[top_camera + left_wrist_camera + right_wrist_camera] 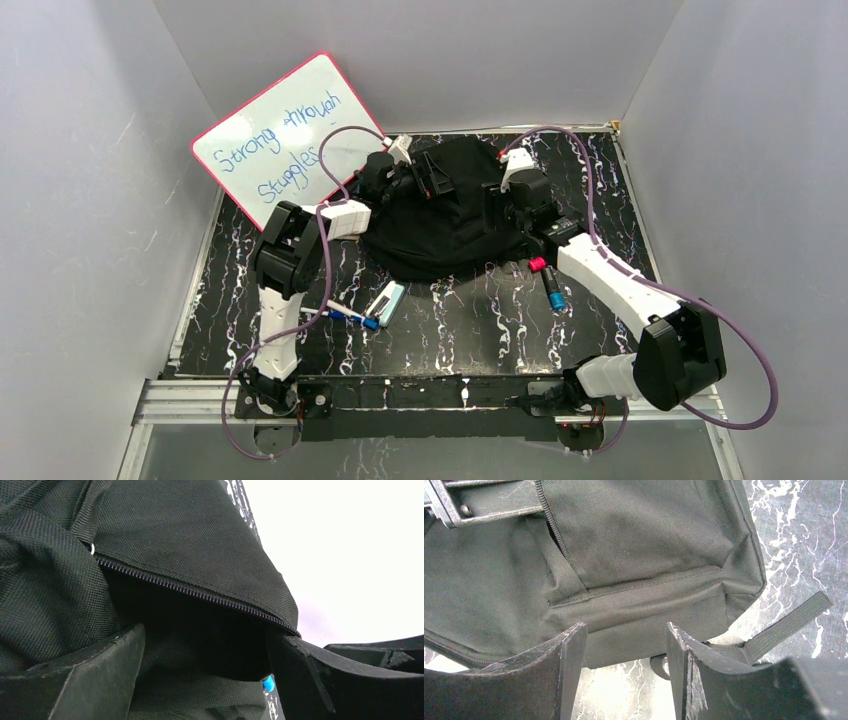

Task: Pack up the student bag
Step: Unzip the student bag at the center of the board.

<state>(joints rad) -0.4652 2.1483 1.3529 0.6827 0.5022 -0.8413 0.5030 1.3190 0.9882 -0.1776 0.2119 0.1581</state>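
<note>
At the far middle of the table [480, 330], the student bag [445, 215] lies slumped, and both arms reach onto it, one at each side. We judge the step in hand to be getting its mouth open, since a blue pen [352, 315], a pale case [386, 300] and a red-and-blue tube [548, 283] lie loose on the near side of it.

To do this well, we would close on the fabric lip just beside the zipper [200, 594] rather than on the teeth. We would lift it up and away slowly, and let the other arm pin the base so the soft body does not slide or fold over the gap. The strap [789, 622] lying on the marble should be kept out of the pinch.

Our left gripper [206, 630] is spread wide. Its fingers straddle the dark gap under the zipper line with cloth between them, but they clamp nothing that we can see. Our right gripper [626, 627] is parted about halfway and sits at the bag's bottom edge with nothing in its grasp. Whether its tips touch the fabric we cannot tell.
</note>
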